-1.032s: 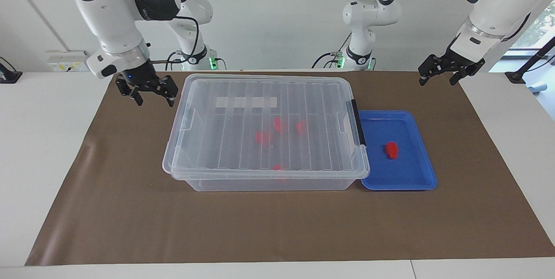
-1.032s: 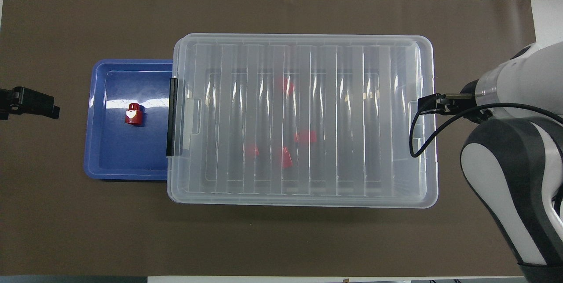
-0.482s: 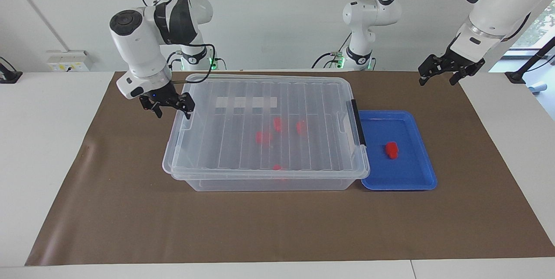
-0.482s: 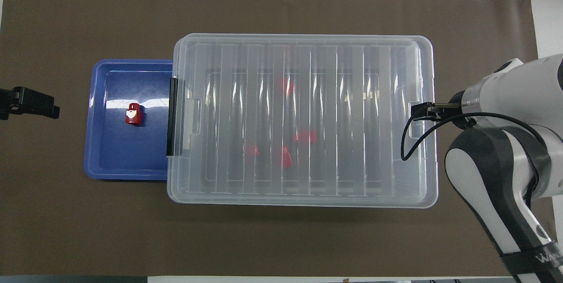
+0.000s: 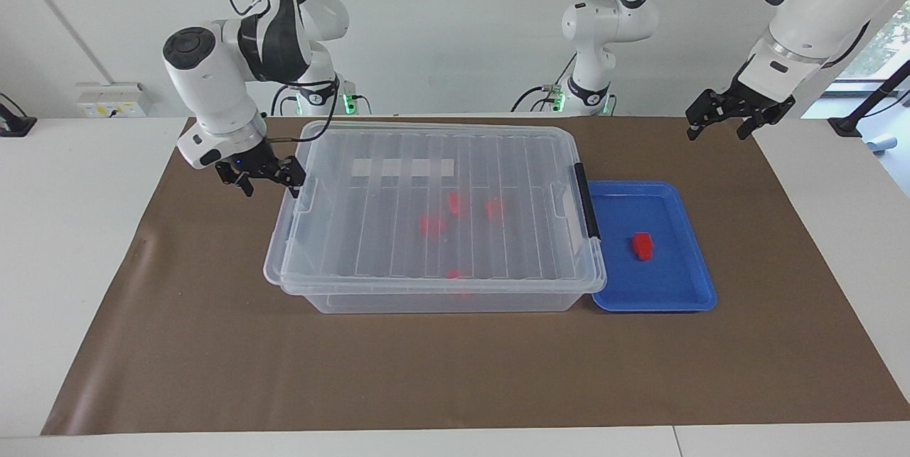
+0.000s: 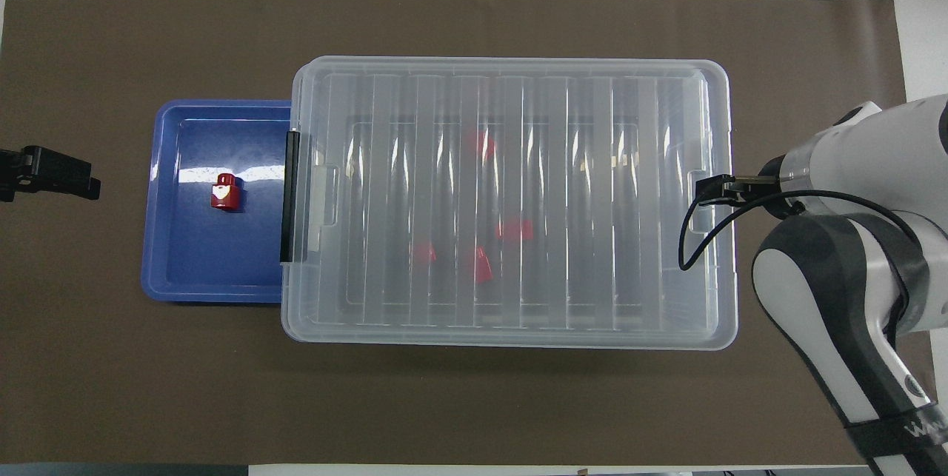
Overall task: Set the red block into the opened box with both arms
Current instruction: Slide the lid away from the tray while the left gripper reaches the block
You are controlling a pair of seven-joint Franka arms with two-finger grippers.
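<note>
- Red block (image 5: 642,246) lying in blue tray (image 5: 675,297), alone, well apart from both grippers.
- Blue tray set just beside box (image 5: 434,212), at the left arm's end of the table, its edge tucked under the box's black clip handle (image 5: 587,210).
- Box standing mid-table on brown mat (image 5: 455,364), ribbed clear lid (image 6: 511,198) resting over it, the lid's edge at the right arm's end looking slightly raised; several red pieces (image 5: 455,205) showing dimly through the plastic.
- Right gripper (image 5: 269,180) low at the box's end toward the right arm, fingers spread, one fingertip at the lid's rim; actual contact impossible to confirm.
- Left gripper (image 5: 719,124) hanging spread and empty above the mat's edge at the left arm's end, arm waiting.
</note>
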